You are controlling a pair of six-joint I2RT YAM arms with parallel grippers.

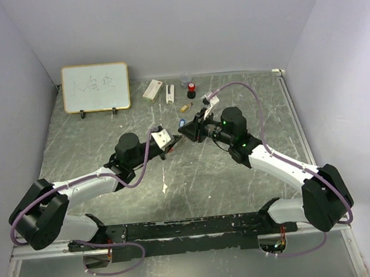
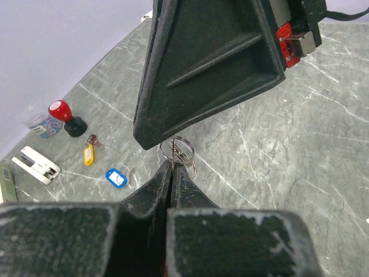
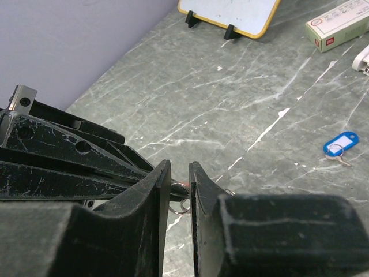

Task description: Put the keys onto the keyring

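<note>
Two arms were in view, the left arm (image 1: 85, 184) and the right arm (image 1: 278, 163). They carried two grippers, the left gripper (image 2: 171, 168) and the right gripper (image 3: 180, 173), each with two fingers. There was one table (image 1: 75, 141). On it lay two keys, a blue key (image 2: 116, 177) and a yellow key (image 2: 88, 155). There was one keyring (image 2: 180, 153); how many wire loops it had could not be told. There was one whiteboard (image 1: 95, 87) on two black feet (image 3: 191, 19), one box (image 3: 337, 24), one stapler (image 2: 36, 165), one stamp (image 2: 64, 114) and one small jar (image 2: 39, 122).
</note>
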